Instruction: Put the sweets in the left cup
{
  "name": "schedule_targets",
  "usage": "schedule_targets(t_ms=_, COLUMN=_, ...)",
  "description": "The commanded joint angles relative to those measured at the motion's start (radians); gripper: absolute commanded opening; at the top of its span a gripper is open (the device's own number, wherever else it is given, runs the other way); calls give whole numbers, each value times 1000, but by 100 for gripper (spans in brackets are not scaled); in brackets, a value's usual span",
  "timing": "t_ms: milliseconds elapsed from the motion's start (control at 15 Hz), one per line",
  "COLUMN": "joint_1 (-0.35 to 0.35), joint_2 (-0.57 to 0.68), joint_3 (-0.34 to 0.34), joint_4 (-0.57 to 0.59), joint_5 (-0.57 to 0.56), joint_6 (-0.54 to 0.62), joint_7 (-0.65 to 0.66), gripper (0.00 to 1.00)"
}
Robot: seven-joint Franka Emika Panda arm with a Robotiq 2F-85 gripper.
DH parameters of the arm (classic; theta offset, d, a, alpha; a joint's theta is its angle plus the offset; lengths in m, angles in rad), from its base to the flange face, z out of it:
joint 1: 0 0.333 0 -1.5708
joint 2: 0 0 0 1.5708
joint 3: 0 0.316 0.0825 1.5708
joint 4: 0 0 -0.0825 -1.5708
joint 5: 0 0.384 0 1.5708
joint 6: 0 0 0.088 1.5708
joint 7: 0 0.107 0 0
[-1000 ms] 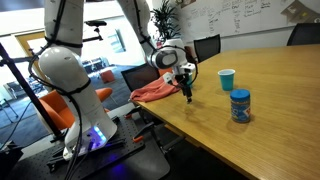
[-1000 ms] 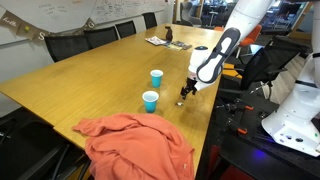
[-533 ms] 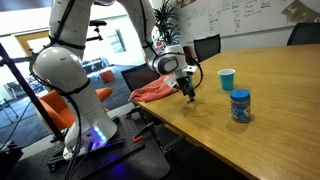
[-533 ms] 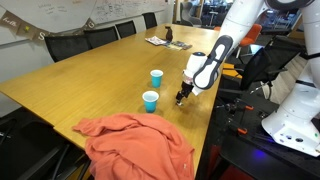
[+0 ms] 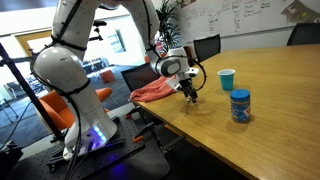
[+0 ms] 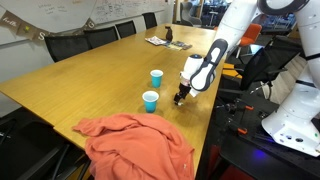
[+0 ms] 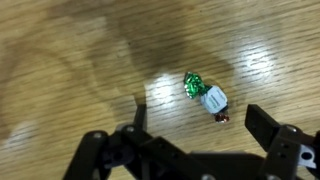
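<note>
— Wooden worktop [image 7: 60,60] is carrying the sweets [image 7: 205,95]; where are they lying?
— Inside the gap of the claw [image 7: 196,112], which is standing spread and empty. They are sitting slightly ahead, with the long axis running diagonally.

Gripper [image 6: 181,97] low over wooden table [image 6: 80,85], right of centre; jaw state unclear. To its left: upper blue cup [image 6: 156,77], lower blue cup [image 6: 150,100]. Orange cloth [image 6: 135,145] bottom centre.
</note>
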Motion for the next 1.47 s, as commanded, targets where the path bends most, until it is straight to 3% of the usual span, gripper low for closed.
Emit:
schedule_targets(t_ms=0, joint_1=40, joint_2=25, joint_3=-29, joint_4=28, joint_5=-13, joint_6=2, joint_7=-10, gripper=75)
schedule_targets(t_ms=67, joint_1=51, joint_2=29, joint_3=-36, joint_4=31, joint_5=-14, joint_6=1, joint_7=-8, gripper=74)
schedule_targets(t_ms=733, joint_1=148, joint_2=36, joint_3=-111, joint_4=53, joint_5=-13, joint_6=-17, joint_7=16, gripper=1)
schedule_targets(t_ms=1067, joint_1=192, joint_2=7, joint_3=-149, joint_4=42, joint_5=-8, joint_6=-29, joint_7=40, gripper=0)
schedule_targets(t_ms=1333, joint_1=237, joint_2=-122, joint_3=-179, joint_4=-4, joint_5=27, joint_6=-17, joint_7=120, gripper=0)
schedule_targets(t_ms=1400, joint_1=220, joint_2=-162, joint_3=-157, joint_4=-6, joint_5=40, joint_6=-10, joint_7=134, gripper=0)
